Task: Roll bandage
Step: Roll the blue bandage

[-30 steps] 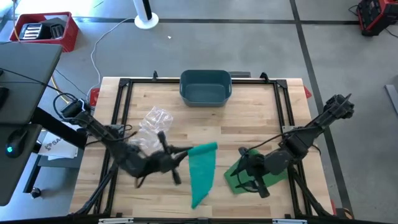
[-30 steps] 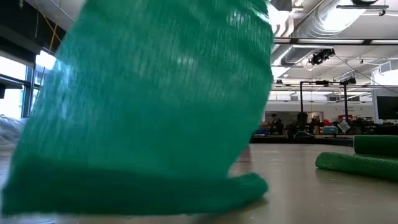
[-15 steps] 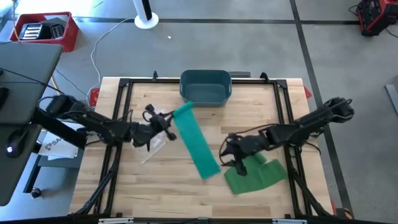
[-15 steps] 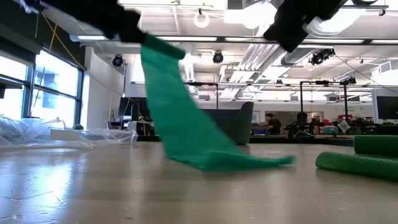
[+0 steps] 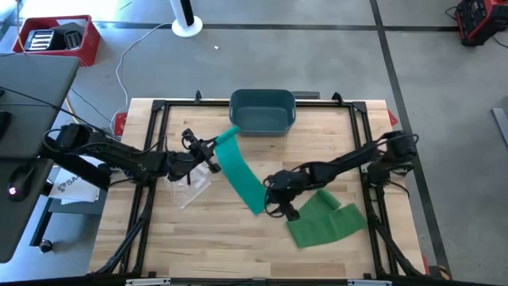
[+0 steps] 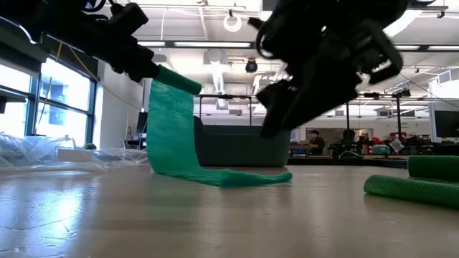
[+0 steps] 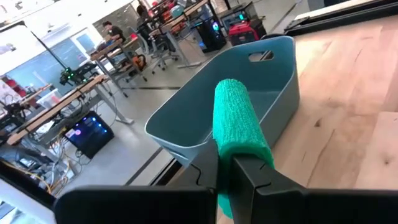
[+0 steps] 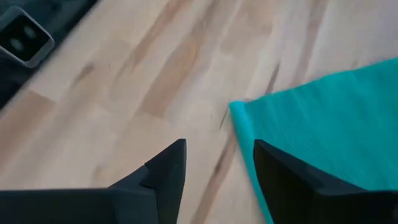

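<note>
So far the rolling has begun, as I judge it: the teal bandage [image 5: 240,169] is wound into a roll at one end, and the rest is a flat strip, not wound yet. It runs across the middle of the table [image 5: 238,238], from a raised end near the bin [image 5: 263,110] at the far edge down to a free end that lies on the wood toward the middle.

My left hand [image 5: 208,148] is closed on the raised end, holding it off the table, just in front of the bin; the left wrist view shows the fabric pinched between my fingers [image 7: 258,176]. My right hand [image 5: 275,199] hovers at the free end with its fingers apart, holding nothing; in the right wrist view the strip's corner lies just ahead of them.

A second green cloth [image 5: 325,223] sits crumpled near the right front corner, and clear wrapping [image 5: 190,183] lies by the left edge.

What is left, I reckon, is part of the winding: catch the free end, then wind the rest of the strip into the roll.
</note>
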`<state>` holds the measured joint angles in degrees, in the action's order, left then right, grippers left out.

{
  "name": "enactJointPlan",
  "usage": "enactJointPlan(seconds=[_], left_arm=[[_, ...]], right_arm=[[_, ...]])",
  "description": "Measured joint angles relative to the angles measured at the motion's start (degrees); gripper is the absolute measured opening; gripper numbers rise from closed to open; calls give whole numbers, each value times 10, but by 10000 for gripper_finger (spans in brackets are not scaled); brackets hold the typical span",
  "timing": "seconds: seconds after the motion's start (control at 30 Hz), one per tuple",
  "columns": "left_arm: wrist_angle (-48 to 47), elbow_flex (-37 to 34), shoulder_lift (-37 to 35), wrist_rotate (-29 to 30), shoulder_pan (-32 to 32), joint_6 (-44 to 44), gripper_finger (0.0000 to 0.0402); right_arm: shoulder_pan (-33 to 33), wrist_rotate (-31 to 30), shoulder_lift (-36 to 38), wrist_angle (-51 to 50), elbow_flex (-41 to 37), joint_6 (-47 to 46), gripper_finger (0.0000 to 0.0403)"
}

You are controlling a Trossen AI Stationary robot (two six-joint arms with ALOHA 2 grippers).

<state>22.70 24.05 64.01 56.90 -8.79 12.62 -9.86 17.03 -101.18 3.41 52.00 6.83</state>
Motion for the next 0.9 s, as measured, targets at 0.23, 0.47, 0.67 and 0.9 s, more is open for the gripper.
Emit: enactJointPlan(seconds=[0.23, 0.47, 0.67, 0.9], left_arm=[[0, 0, 0, 0, 6, 0, 9], [-2, 0, 0, 0, 6, -5, 9], [-21, 0, 1, 2, 23, -4, 9], [-42, 0, 1, 5, 58, 16, 5]], right_arm=[[5, -52, -92, -95, 99, 102, 126], [6, -83, -120, -186, 138, 147, 108], [-4, -75, -121, -196, 138, 127, 19], [-75, -89, -82, -276, 133, 27, 3]])
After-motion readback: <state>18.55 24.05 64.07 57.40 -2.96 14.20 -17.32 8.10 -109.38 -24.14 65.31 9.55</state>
